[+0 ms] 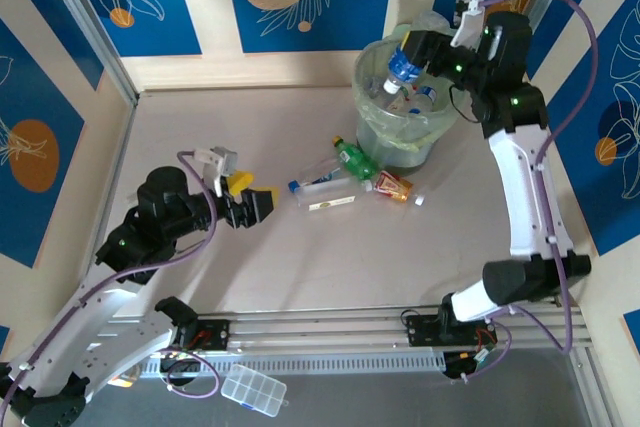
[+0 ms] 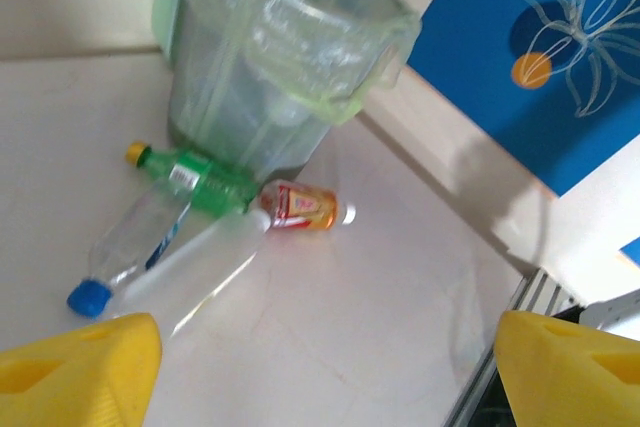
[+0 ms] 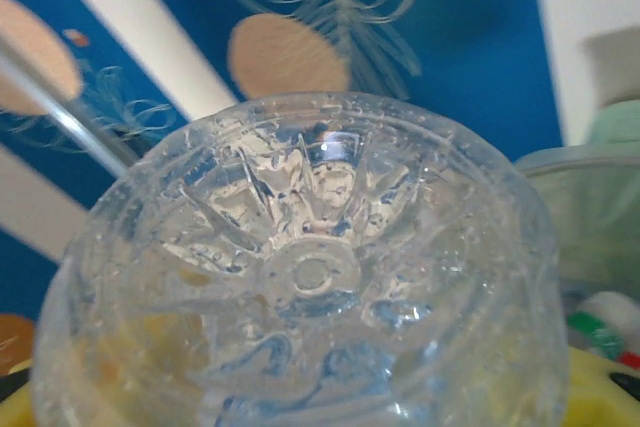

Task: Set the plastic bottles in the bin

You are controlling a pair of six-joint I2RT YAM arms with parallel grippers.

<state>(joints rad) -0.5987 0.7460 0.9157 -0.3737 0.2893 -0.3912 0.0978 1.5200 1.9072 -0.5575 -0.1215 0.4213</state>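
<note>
Your left tool (image 1: 252, 197) hovers high over the counter (image 1: 190, 127), its yellow fingers (image 2: 80, 367) spread wide with nothing between them. Just to its right, a blue-capped clear bottle (image 2: 130, 247), a green bottle (image 1: 356, 159) and a small orange-labelled bottle (image 1: 393, 185) lie bunched at the foot of the bin (image 1: 385, 142). They touch one another, so closing on one could roll its neighbours away or wedge them against the bin wall. They are also round and light, and an off-centre pinch may squirt a bottle out.

Farther right, your right tool (image 1: 420, 59) hangs above the bin's mouth, pinching a blue-labelled clear bottle (image 1: 403, 67) with its neck down. That bottle sits toward the rim rather than the middle. If you let go there, it may clip the rim or the loose liner and bounce back onto the counter.
</note>
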